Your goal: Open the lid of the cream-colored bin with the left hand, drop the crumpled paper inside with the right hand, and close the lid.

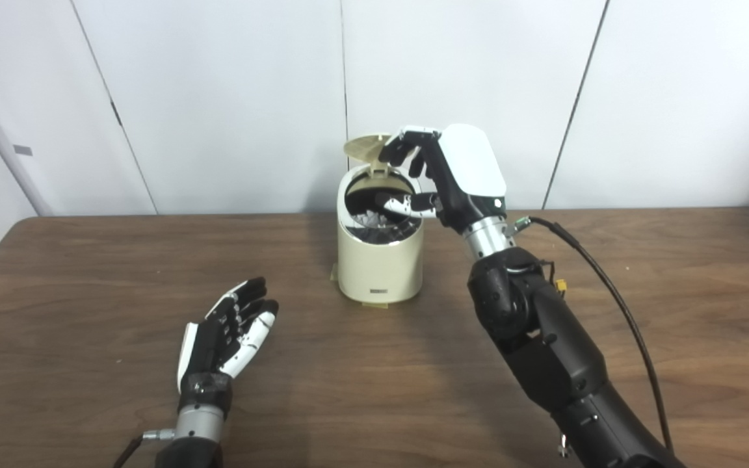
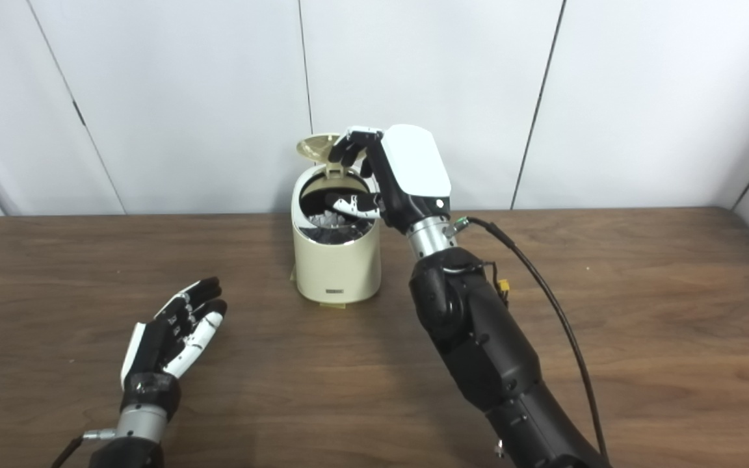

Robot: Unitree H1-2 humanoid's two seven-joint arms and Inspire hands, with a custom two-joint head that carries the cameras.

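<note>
- Right hand (image 1: 449,172), frame centre, over the open bin (image 1: 380,270), open or shut unclear, holding nothing; paper (image 1: 374,225) inside.
- Left hand (image 1: 228,335), lower left, spread, empty.
- Next: lift the right hand straight up, then fold lid (image 1: 365,145) down gently.

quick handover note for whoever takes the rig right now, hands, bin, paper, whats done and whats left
Left hand: open, empty, resting low over the table, left of and nearer than the bin.
Right hand: raised over the bin's opening, fingers by the lid; whether it is open or shut is unclear.
Bin: cream-colored, upright mid-table, lid tipped up at the back.
Crumpled paper: pale crumpled material shows inside the bin.
Done: lid opened, paper apparently dropped in.
Left: close the lid.
</note>
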